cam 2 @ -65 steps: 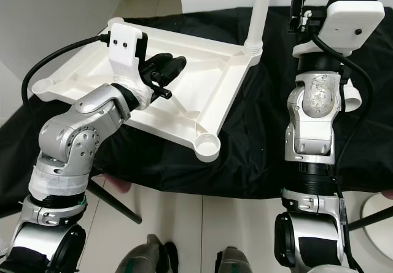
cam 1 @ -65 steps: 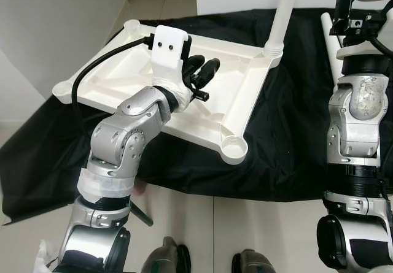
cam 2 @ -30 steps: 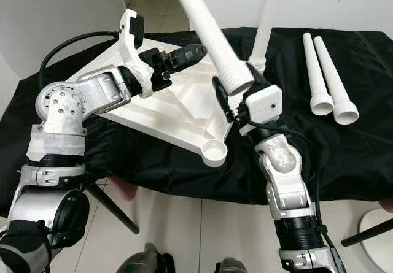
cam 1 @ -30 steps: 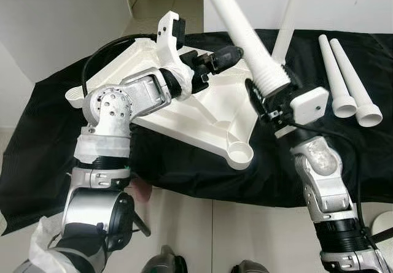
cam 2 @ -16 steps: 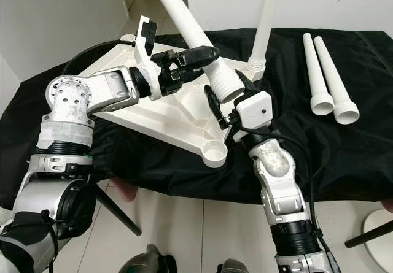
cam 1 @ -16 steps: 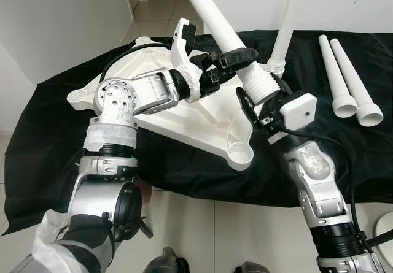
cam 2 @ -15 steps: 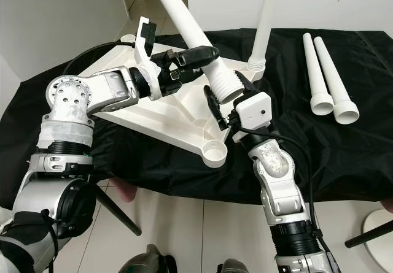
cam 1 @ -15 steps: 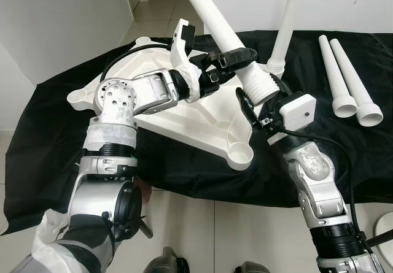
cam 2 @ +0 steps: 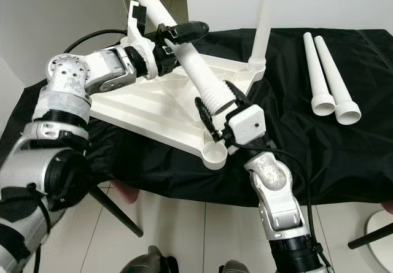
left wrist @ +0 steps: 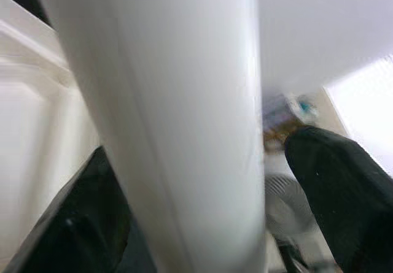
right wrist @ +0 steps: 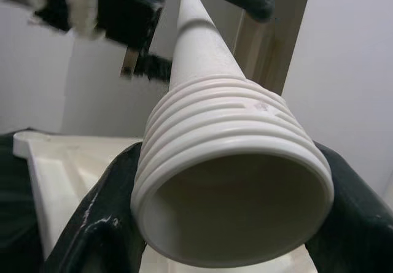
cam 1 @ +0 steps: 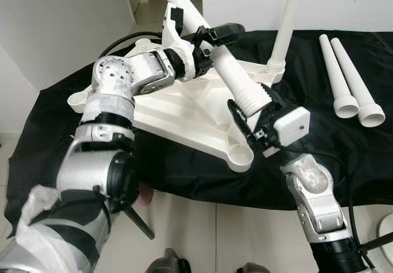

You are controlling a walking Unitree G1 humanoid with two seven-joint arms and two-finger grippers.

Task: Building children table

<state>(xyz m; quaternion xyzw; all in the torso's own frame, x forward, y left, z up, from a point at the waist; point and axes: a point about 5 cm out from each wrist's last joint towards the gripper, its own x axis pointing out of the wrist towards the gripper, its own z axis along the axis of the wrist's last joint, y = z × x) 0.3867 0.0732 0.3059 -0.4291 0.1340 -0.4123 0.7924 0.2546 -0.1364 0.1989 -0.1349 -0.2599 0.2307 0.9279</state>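
The white tabletop lies upside down on a black cloth. One white leg stands screwed into its far right corner. My right gripper is shut on the ribbed threaded end of a second leg, which slants up and away to the left. That end hangs well above the near corner socket. In the right wrist view the leg sits between both fingers. My left gripper straddles the shaft higher up; in the left wrist view one finger stands off the leg.
Two loose white legs lie side by side on the cloth at the right. The cloth's near edge hangs over pale floor tiles, where a dark tripod foot shows. White walls close in at the left and back.
The right arm swung in with the leg and lowered its threaded end toward the near corner socket. The left gripper rose a little and now straddles the leg's shaft.
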